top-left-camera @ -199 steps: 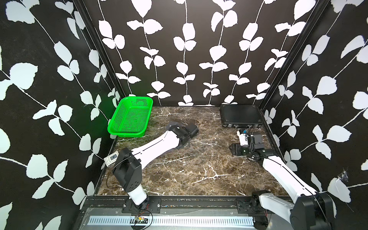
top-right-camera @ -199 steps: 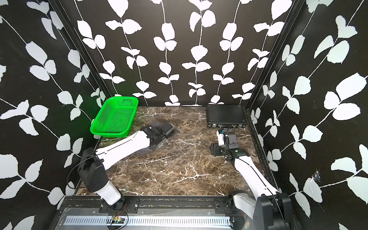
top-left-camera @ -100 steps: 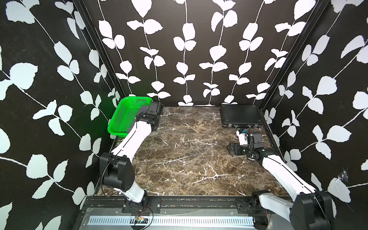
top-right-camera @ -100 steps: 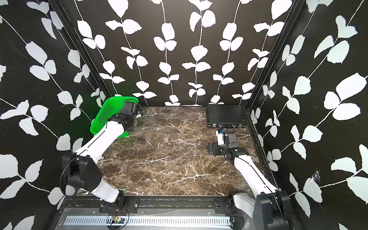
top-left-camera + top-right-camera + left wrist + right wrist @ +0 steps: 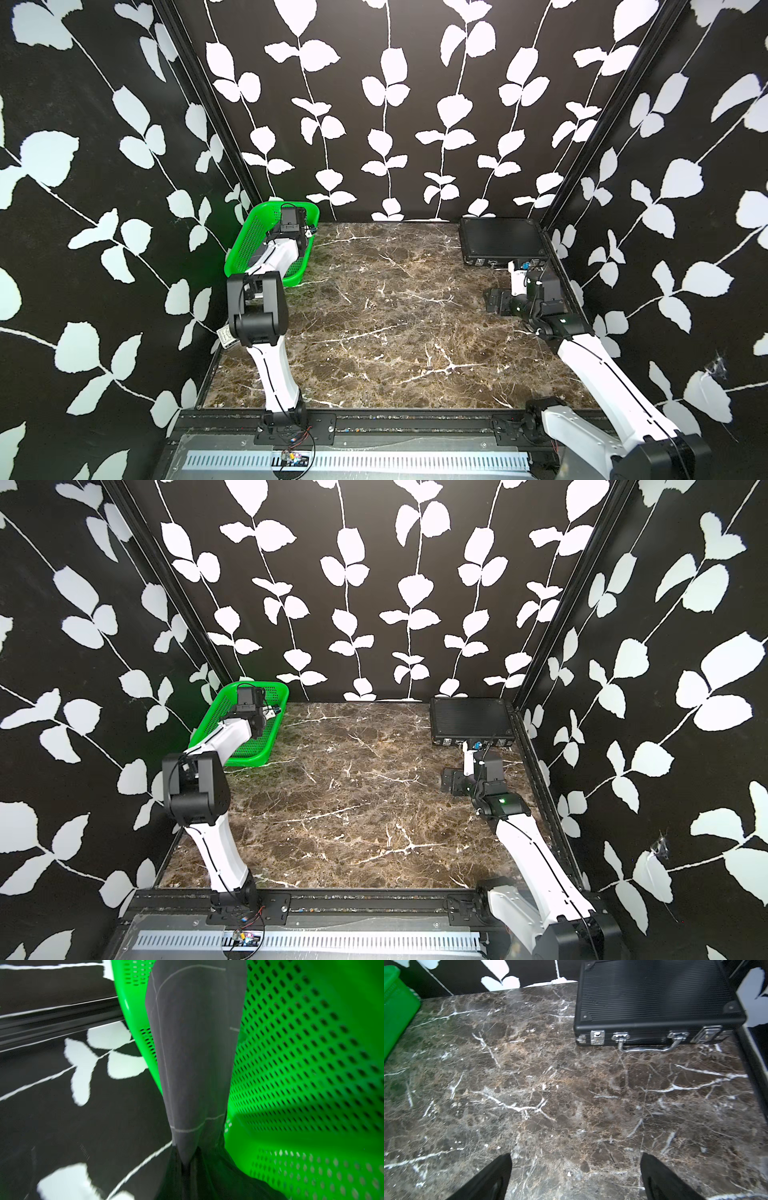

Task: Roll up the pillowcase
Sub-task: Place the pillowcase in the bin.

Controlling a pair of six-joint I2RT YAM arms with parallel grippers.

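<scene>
In the left wrist view, the pillowcase (image 5: 193, 1053), dark grey cloth with thin white lines, hangs as a narrow bundle from my left gripper (image 5: 188, 1164), which is shut on it. The bundle hangs over the green basket (image 5: 311, 1064), partly across its rim. In both top views the left arm's wrist (image 5: 291, 224) (image 5: 247, 706) is over the basket, and the cloth is hidden behind the arm. My right gripper (image 5: 575, 1155) (image 5: 498, 301) hovers open over bare marble on the right, with nothing between its fingers.
The green basket (image 5: 245, 249) (image 5: 216, 712) stands tilted at the back left against the wall. A rigid black case with latches (image 5: 500, 241) (image 5: 654, 995) lies at the back right, just beyond the right gripper. Patterned walls close in three sides.
My left arm has swung from the middle of the table to the basket at the back left, carrying the dark bundle. The right arm has shifted only slightly.
</scene>
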